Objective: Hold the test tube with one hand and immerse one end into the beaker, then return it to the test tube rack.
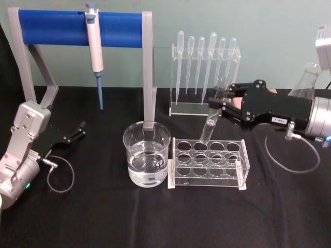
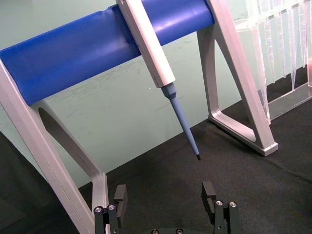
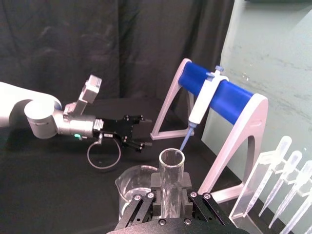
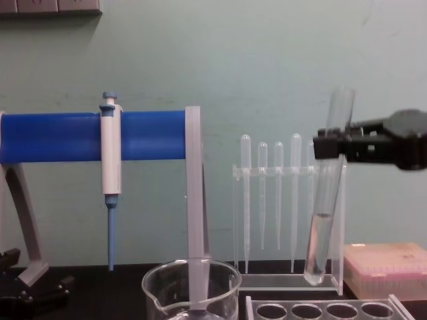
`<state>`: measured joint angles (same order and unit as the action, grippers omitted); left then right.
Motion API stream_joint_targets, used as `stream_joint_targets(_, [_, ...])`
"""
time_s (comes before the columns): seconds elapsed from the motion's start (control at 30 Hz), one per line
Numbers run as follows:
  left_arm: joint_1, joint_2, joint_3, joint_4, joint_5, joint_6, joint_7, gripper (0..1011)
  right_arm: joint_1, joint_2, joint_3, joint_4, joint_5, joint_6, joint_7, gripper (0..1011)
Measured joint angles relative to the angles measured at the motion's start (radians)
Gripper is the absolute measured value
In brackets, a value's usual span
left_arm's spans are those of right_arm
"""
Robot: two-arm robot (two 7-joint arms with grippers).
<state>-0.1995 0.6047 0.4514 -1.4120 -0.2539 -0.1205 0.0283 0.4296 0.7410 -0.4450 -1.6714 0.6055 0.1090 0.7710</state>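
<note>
Right gripper (image 1: 223, 101) and test tube (image 1: 211, 121) over the test tube rack (image 1: 178, 178). The gripper reaches in from the rack's right side and is clamped on the tube's upper part, just below the open rim (image 3: 171, 161). The tube is tilted, with its rim leaning to the right and its rounded bottom lowest. In the chest view the test tube (image 4: 325, 200) hangs with its bottom just above the rack (image 4: 320, 310), over the back row and not seated in a hole. A liquid level shows in its lower part.

The beaker (image 1: 155, 137) stands upright just beside the rack's left end, partly filled with clear liquid and apart from the tube. Behind the rack is a clear holder of plastic pipettes (image 1: 204, 67). Behind the beaker, a blue-barred stand (image 1: 51, 28) carries a hanging pipettor (image 1: 94, 46).

The left gripper (image 1: 77, 132) is parked low over the black table (image 1: 155, 222), well to the left of the rack and beyond the beaker. Its fingers (image 2: 120, 195) are spread wide.
</note>
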Motion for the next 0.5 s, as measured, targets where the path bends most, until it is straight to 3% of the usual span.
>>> stream_joint_targets(0.3, [0.000,0.000,0.000,0.000,0.000,0.000,0.000,1000,0.040,0.013,-0.008,-0.022,0.033,0.046,-0.022,231])
stream_joint_targets(0.5, [0.000,0.000,0.000,0.000,0.000,0.000,0.000,1000,0.040,0.013,-0.008,-0.023,0.033,0.046,-0.023,231])
